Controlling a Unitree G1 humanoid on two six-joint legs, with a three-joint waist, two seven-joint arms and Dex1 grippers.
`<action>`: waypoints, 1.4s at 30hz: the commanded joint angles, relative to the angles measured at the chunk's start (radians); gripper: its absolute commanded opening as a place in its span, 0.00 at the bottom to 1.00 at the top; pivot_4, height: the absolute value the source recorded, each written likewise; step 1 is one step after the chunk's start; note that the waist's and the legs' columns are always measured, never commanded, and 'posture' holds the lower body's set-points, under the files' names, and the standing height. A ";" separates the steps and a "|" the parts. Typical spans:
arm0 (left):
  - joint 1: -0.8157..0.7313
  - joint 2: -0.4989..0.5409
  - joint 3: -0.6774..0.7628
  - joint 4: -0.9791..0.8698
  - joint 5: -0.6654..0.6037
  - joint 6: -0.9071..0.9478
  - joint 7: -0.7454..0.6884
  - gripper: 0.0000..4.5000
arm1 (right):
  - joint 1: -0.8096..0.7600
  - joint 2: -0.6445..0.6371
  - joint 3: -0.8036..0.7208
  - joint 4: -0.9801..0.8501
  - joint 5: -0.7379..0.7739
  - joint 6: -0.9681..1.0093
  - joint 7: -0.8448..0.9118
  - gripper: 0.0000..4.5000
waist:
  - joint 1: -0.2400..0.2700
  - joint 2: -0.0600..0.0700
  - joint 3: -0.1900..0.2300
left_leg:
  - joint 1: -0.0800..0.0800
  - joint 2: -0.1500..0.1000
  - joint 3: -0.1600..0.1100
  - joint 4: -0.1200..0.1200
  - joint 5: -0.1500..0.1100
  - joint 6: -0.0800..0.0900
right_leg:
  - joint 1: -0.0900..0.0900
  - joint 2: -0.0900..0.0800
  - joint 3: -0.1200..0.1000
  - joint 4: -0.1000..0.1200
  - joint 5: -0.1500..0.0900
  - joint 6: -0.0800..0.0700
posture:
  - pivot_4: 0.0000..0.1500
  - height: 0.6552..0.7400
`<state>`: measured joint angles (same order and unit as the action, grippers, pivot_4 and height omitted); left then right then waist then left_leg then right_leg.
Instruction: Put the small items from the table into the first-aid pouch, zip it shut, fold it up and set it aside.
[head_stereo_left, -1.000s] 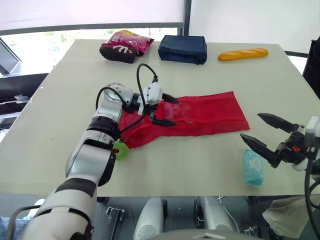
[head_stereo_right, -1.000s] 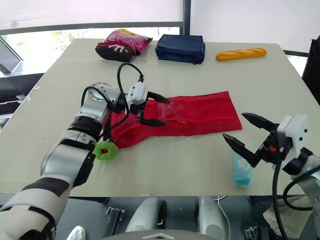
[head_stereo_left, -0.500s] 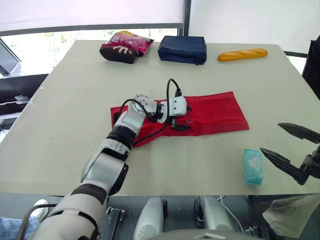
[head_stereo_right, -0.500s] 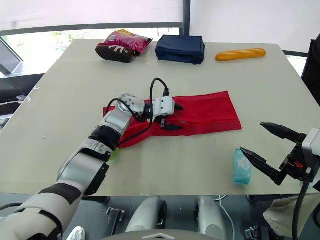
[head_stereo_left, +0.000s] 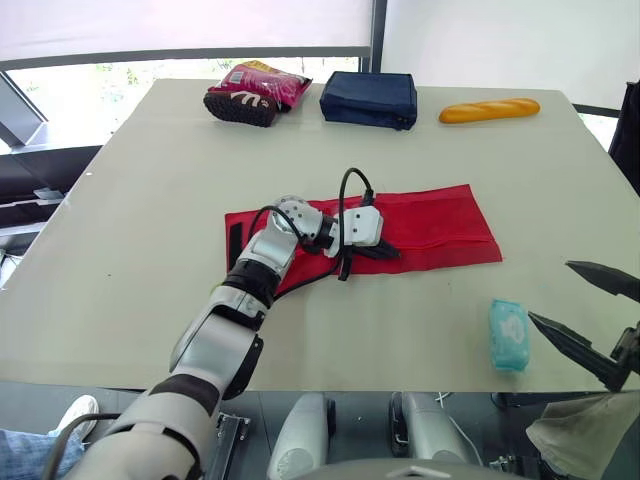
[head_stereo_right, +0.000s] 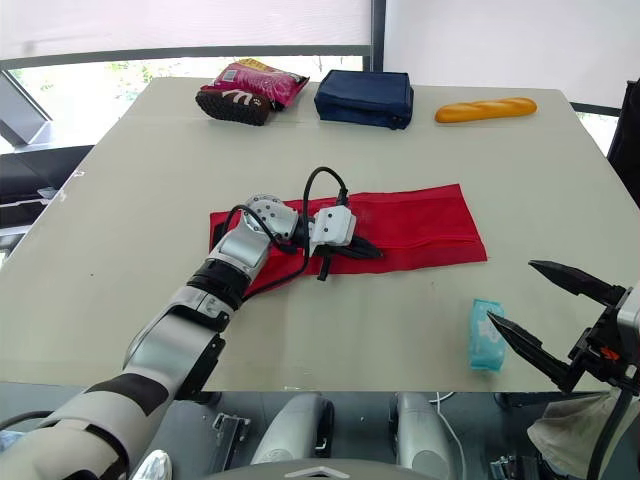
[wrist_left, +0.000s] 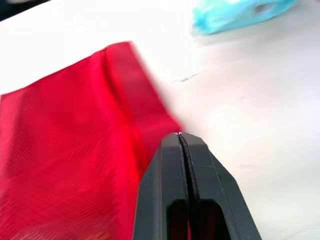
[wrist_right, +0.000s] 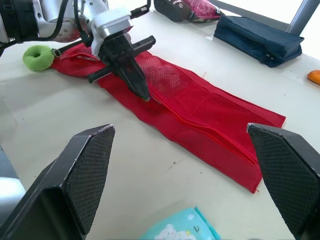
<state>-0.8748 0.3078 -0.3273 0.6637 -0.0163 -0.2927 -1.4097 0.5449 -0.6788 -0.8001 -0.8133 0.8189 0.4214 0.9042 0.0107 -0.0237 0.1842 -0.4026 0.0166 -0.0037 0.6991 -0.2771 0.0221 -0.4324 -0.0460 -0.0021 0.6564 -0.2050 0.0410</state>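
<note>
Left eye view looks down on a pale worktop (head_stereo_left: 130, 200) with the red first-aid pouch (head_stereo_left: 440, 220) lying flat and stretched out near the middle. The left tool (head_stereo_left: 385, 252) lies low over the pouch's near edge, pointing toward the robot's right. In the left wrist view its two black fingers (wrist_left: 170, 165) are clenched together with no gap, their tips at the pouch's border (whether they pinch any fabric or a zipper pull cannot be told).

The right tool (head_stereo_right: 512, 292) is off the worktop's near right corner, its fingers spread wide and holding nothing. Just beside it lies a light-blue wipes pack (head_stereo_left: 508, 335), on the worktop near the front edge and apart from the pouch.

Right wrist view adds a small green ring (wrist_right: 40, 56) at the pouch's far end, touching the mesh.

Along the worktop's far edge sit a pink snack bag (head_stereo_left: 250, 90), a navy case (head_stereo_left: 368, 98) and a bread loaf (head_stereo_left: 488, 109), well apart from the pouch.
</note>
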 joint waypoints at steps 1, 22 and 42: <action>0.015 0.017 0.006 -0.082 -0.055 0.005 -0.066 0.02 | 0.016 0.004 -0.036 -0.015 0.022 -0.030 0.006 1.00 | 0.000 0.000 0.000 | 0.000 0.000 0.000 0.000 0.000 0.000 | 0.000 0.000 0.000 0.000 0.000 0.000 | 1.00 0.69; -0.093 0.000 -0.005 0.105 0.112 -0.070 0.206 0.39 | 0.033 -0.001 -0.010 0.006 0.007 -0.075 0.012 1.00 | 0.003 0.000 0.000 | 0.000 0.000 0.000 0.000 0.000 0.000 | 0.000 0.000 0.000 0.000 0.001 0.001 | 1.00 0.69; -0.164 -0.039 0.003 0.252 0.071 -0.166 0.036 0.01 | 0.063 0.028 -0.021 -0.001 -0.002 -0.105 0.004 1.00 | 0.003 0.000 0.000 | 0.000 0.000 0.000 0.000 0.000 0.000 | 0.000 0.000 0.000 0.000 0.000 0.001 | 1.00 0.69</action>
<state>-1.0420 0.2617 -0.3485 0.9649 0.1051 -0.4421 -1.3048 0.5975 -0.6587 -0.7978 -0.7860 0.8087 0.3405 0.9090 0.0138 -0.0239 0.1842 -0.4028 0.0162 -0.0038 0.6993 -0.2771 0.0221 -0.4322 -0.0461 -0.0022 0.6563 -0.2047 0.0417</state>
